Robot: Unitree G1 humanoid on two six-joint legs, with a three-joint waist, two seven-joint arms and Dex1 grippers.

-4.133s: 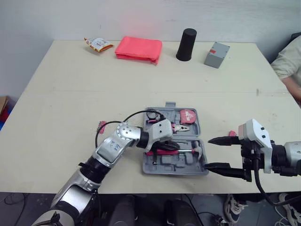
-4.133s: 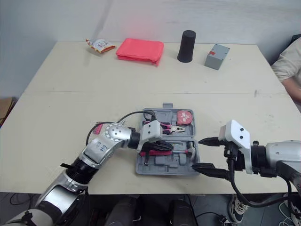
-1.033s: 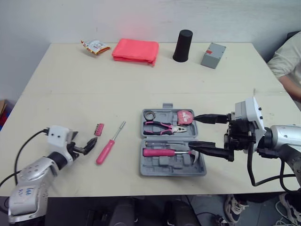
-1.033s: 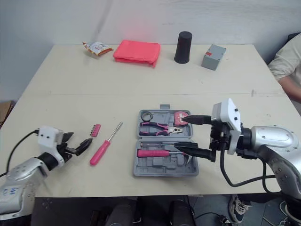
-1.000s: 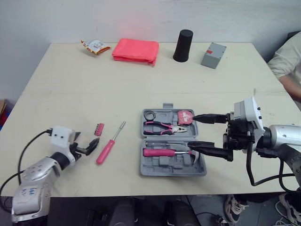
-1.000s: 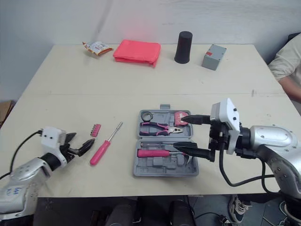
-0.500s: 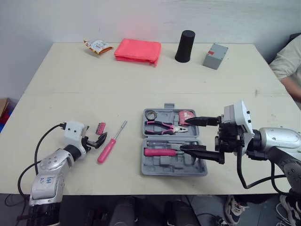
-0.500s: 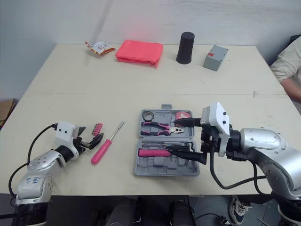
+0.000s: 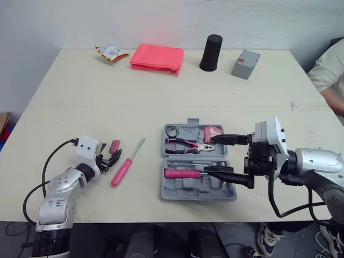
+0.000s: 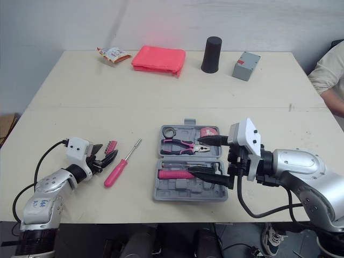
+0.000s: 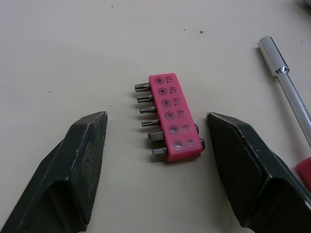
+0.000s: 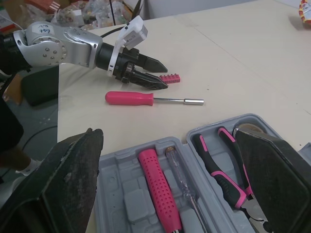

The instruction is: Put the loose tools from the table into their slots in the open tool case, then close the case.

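The grey tool case (image 9: 199,189) lies open on the table, holding pink pliers (image 9: 185,144), a pink-handled tool (image 9: 181,173), a tape measure (image 9: 212,132) and a metal ring. Left of it lie a pink screwdriver (image 9: 124,164) and a pink bit holder (image 9: 114,145). My left gripper (image 9: 113,156) is open and low at the bit holder. In the left wrist view its fingers (image 11: 80,162) stand either side of the holder (image 11: 175,117) without touching it. My right gripper (image 9: 215,155) is open over the case's right half, with nothing in it.
At the table's far edge sit a snack packet (image 9: 112,52), a folded pink cloth (image 9: 157,56), a black cup (image 9: 211,52) and a grey box (image 9: 246,56). A person's sleeve (image 9: 330,67) shows at the right edge.
My left arm has moved forward to the bit holder and its fingers have narrowed around it. My right gripper has shifted left over the case.
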